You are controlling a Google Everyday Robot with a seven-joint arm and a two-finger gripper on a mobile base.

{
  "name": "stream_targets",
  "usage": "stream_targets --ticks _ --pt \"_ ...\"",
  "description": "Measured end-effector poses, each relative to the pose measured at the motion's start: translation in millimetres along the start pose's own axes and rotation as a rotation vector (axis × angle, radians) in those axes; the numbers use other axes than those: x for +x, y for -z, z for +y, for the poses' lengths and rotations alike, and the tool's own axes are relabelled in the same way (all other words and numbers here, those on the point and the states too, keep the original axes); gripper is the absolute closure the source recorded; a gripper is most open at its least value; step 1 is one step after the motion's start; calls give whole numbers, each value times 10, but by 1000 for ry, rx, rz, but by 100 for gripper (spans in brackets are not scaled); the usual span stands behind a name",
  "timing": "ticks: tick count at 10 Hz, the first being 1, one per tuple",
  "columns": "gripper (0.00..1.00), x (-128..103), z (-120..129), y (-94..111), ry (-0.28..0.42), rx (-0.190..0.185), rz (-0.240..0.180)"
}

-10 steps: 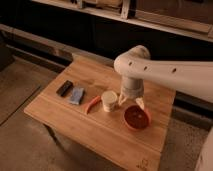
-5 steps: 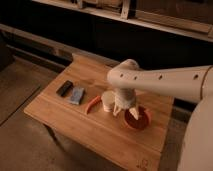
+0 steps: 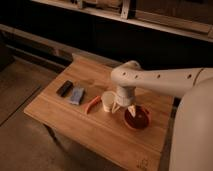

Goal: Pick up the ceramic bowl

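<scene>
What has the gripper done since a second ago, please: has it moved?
Yes. Judged against the cream cup, the gripper has come down beside it, reaching the ceramic bowl's rim nearest the cup.

Tool (image 3: 125, 109) hangs over the ceramic bowl (image 3: 140, 120), just beside the cup (image 3: 107, 101)

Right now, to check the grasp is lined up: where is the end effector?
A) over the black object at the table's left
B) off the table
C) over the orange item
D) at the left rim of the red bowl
D: the end effector hangs at the left rim of the ceramic bowl, just right of the cream cup.
</scene>
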Motion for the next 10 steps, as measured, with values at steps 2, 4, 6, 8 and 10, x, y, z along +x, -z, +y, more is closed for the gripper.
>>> stream_targets --ticks 2,4,6,8,10 --pt "35 -94 28 22 19 -30 -1" --pt "35 -96 -64 -58 20 -31 24" --pt "35 -76 -179 -117 5 -19 42" --pt "35 -57 -308 -154 -16 -4 55" --pt "35 -36 -396 -196 -35 4 65"
